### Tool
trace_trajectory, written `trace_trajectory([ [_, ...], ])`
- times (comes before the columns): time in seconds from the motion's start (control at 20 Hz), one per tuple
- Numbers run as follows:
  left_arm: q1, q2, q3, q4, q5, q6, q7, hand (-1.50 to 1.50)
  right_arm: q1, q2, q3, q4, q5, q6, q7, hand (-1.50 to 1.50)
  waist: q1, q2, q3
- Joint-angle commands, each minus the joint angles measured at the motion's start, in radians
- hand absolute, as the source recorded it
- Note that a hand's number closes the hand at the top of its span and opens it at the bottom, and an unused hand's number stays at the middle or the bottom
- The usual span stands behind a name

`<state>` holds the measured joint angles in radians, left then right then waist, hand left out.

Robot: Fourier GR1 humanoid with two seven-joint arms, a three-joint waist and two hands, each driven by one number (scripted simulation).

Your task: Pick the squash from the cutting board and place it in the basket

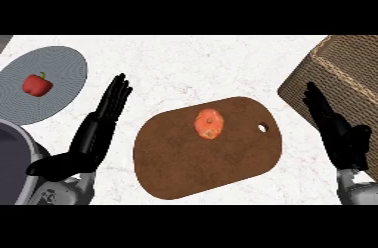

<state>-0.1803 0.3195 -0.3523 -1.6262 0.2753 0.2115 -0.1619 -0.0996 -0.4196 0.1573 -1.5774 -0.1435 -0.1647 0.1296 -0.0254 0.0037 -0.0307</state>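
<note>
A pale marbled worktop (207,62) seen from the head view, with the squash (209,123) lying untouched on the upper middle of the brown cutting board (214,162), an orange lump sitting well inside the board's edge and a little left of the small hanging hole (262,127); the woven basket (332,72) stands at the right edge, only partly in view, its opening partly in sight; the right hand (336,129) stands between the board and the basket with its fingers (317,99) straight and together, holding nothing, just beside the basket's wall; the left hand (96,127) shows at the board's left side, fingers likewise straight and upright, empty, resting; a grey plate (63,72) at the upper left carries a red bell pepper (37,84), and part of a dark grey pot (15,157) shows at the lower left; the pick has not yet begun, and the risks lie ahead: the squash looks small and rounded, so fingers closing off-centre could roll it across the board rather than trap it; a carry towards the basket may catch the near wall if the hand does not rise enough, since the hand already stands close against it; the pepper, similar in colour, is the wrong target.
</note>
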Motion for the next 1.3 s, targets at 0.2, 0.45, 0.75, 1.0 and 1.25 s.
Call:
trace_trajectory([
  [0.2, 0.006, 0.094, 0.096, 0.130, 0.020, 0.016, 0.143, 0.00, -0.311, 0.134, -0.024, -0.040, -0.236, 0.196, -0.146, 1.50, 0.134, 0.026, 0.041],
  [0.45, -0.002, 0.123, 0.101, 0.188, 0.044, -0.010, 0.229, 0.00, -0.450, 0.020, 0.223, -0.100, 0.056, 0.402, -0.371, -1.50, 0.144, 0.020, 0.032],
  [0.75, -0.091, 0.184, 0.210, 0.277, 0.094, -0.036, 0.345, 0.00, -0.561, 0.335, 0.388, 0.094, 0.275, 0.180, -0.387, -1.50, 0.048, 0.002, 0.030],
  [1.0, -0.024, 0.161, 0.189, 0.252, 0.048, -0.005, 0.321, 0.00, -0.743, 0.308, 0.319, -0.015, 0.200, 0.310, 0.085, -1.50, 0.026, -0.009, 0.029],
  [1.25, -0.025, 0.188, 0.222, 0.266, 0.061, -0.021, 0.312, 0.00, -0.918, 0.120, 0.301, 0.031, 0.340, 0.413, 0.275, -1.50, 0.019, -0.016, 0.027],
])
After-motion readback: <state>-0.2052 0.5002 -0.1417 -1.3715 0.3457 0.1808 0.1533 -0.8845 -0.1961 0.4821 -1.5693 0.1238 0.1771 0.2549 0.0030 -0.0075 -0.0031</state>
